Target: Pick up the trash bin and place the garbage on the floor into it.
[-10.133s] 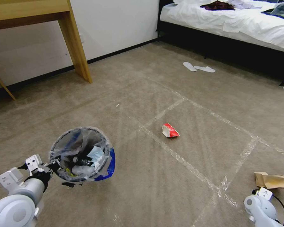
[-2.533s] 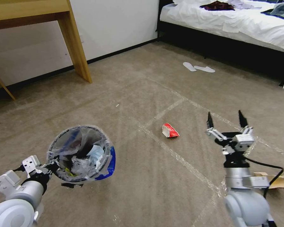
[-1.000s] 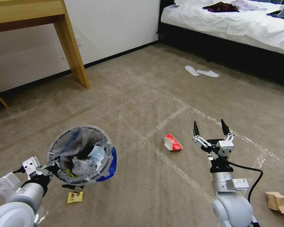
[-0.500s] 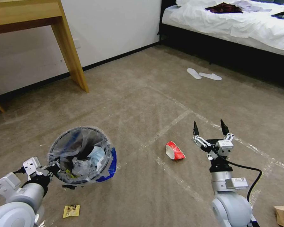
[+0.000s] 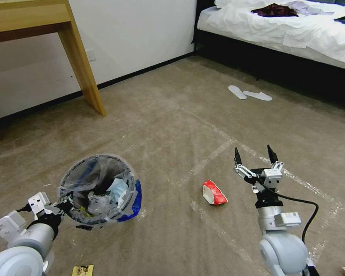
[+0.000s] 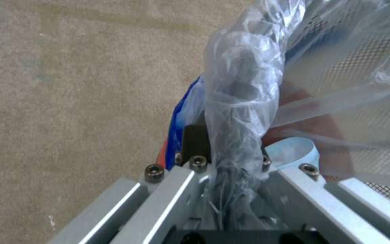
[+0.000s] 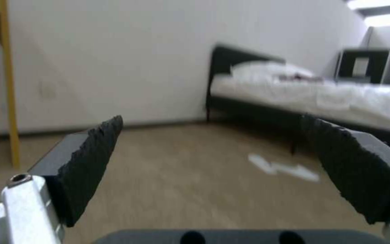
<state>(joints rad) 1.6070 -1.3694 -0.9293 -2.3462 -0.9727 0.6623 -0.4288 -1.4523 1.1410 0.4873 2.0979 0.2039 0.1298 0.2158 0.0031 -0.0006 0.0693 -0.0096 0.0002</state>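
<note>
The left hand [image 5: 63,203] is clamped on the near rim of the trash bin [image 5: 99,188], pinching the crinkled clear liner [image 6: 242,101] together with the edge; from the left wrist camera the bunched plastic runs straight down between the closed fingers [image 6: 195,142]. The bin hangs tilted at the lower left of the head view, its mouth open upward, a blue patch [image 5: 134,199] on the side away from the hand. Inside lie crumpled tissues, a pale blue mask and bits of yellow wrapper.

The right hand [image 5: 255,155] is raised above the floor [image 5: 172,115] at the right, its two black fingers [image 7: 91,159] spread wide apart with nothing between them, pointing forward toward the bed [image 5: 287,27].

Just left of that hand and lower, a crushed red-and-white carton [image 5: 214,193] lies on the carpet beside a strip of shiny clear tape [image 5: 218,224]. A small yellow wrapper [image 5: 82,270] lies on the floor near the bottom edge, below the bin. Farther off, a pair of flat white slippers [image 5: 250,93] lies in front of the bed, and a wooden counter leg [image 5: 82,65] stands by the white wall.
</note>
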